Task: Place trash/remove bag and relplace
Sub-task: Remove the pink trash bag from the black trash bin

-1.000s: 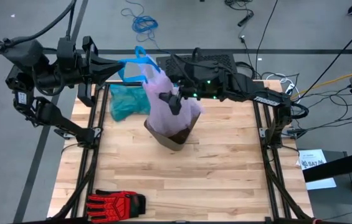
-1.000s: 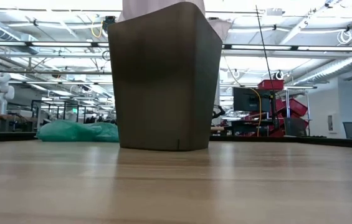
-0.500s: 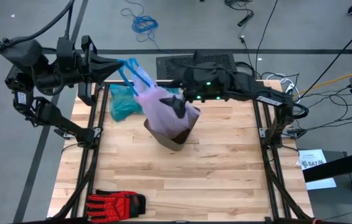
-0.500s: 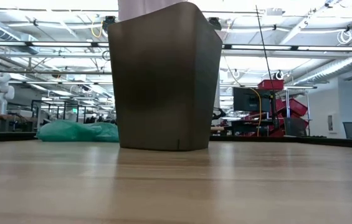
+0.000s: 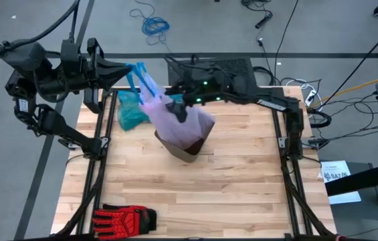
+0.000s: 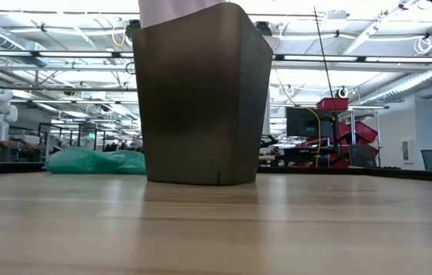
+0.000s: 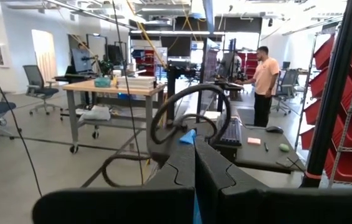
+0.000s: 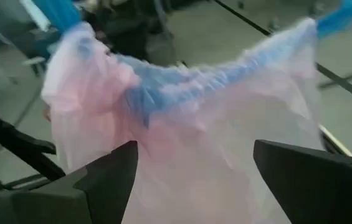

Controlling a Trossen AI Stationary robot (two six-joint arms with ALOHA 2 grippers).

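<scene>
Above the far half of the wooden table, the left end effector is clamped tight on the blue drawstring of the pale pink-lavender bag, its two dark fingers pressed together with a sliver of blue showing between them in the left wrist view. The bag is stretched from that grip down into the brown bin, which stands upright on the table; its lower part sits inside the bin while its gathered top rises above the rim and leans toward the left arm. The right end effector hovers over the bag just above the bin, its fingers spread wide; in the right wrist view the two fingers frame the crumpled pink plastic and its blue-edged hem, close to the film, though whether they touch it cannot be told. A teal-green plastic bag lies on the table beside the bin, on the left arm's side. A red and black glove rests at the table's near edge, well apart from the bin. A person stands at a desk in the room beyond
</scene>
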